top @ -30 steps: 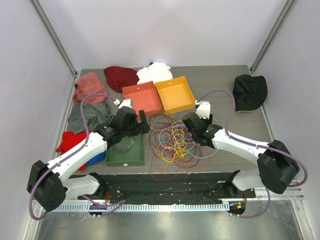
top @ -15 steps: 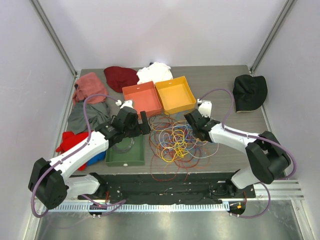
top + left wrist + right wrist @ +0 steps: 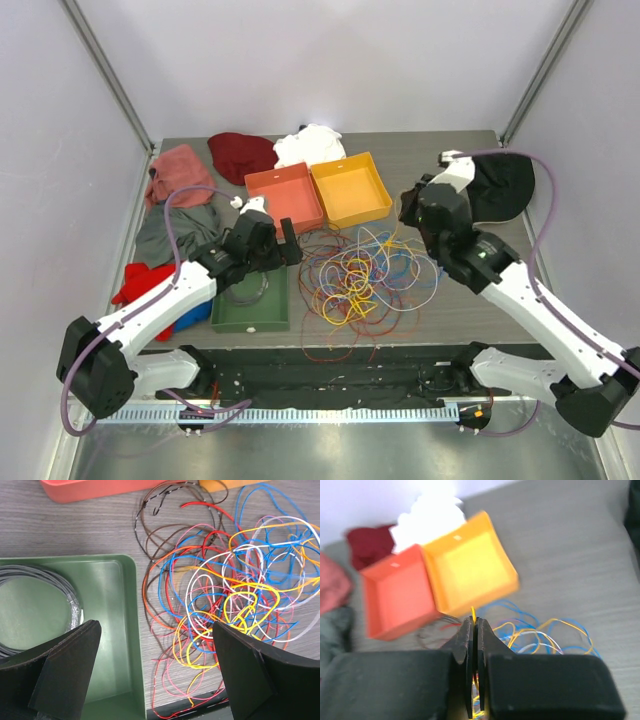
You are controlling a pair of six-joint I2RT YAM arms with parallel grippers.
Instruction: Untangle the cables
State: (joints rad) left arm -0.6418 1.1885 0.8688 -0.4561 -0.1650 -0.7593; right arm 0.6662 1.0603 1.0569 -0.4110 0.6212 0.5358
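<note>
Right gripper [image 3: 474,630] clamped on one yellow cable [image 3: 473,612], up near the yellow bin [image 3: 470,570]; left gripper [image 3: 156,627] wide open over the cable tangle [image 3: 225,605] lying on the table [image 3: 420,150] beside the green tray [image 3: 105,605]. Pull slowly away from the pile; pin it with left if it drags.

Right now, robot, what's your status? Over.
Left hand open, hovering. Right hand shut on yellow cable. Cables tangled in one pile. Green tray close beside it.

left hand [image 3: 155,630]: fingers wide apart, held low | right hand [image 3: 474,625]: pinched closed, arm high
</note>
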